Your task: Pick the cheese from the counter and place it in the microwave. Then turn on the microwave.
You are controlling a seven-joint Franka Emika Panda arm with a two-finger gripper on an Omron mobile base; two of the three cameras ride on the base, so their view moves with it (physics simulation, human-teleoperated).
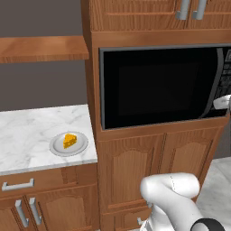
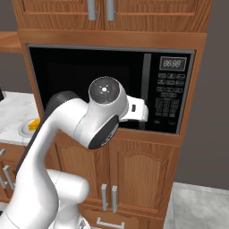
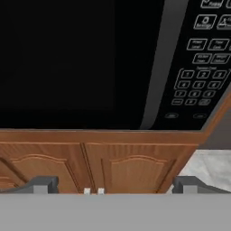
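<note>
The cheese (image 1: 69, 140) is a small orange-yellow wedge lying on a round grey plate (image 1: 57, 146) on the white marble counter (image 1: 27, 135), left of the oven column. The black microwave (image 1: 158, 85) is built into the wooden column and its dark glass door is closed. My gripper (image 3: 116, 186) is open with nothing between its fingertips (image 3: 43, 185). It faces the lower part of the door, close to the curved handle (image 3: 155, 72) and the button panel (image 3: 198, 67). In the right base view my white hand (image 2: 136, 109) hangs in front of the door, and the cheese (image 2: 33, 124) peeks out behind the arm.
A brown wooden shelf (image 1: 43, 47) hangs above the counter. Wooden cabinet doors (image 1: 131, 171) sit below the microwave, and upper cabinets with silver handles (image 2: 100, 9) above it. Drawers with handles (image 1: 18, 184) run under the counter. My own arm (image 2: 67, 129) blocks part of the right base view.
</note>
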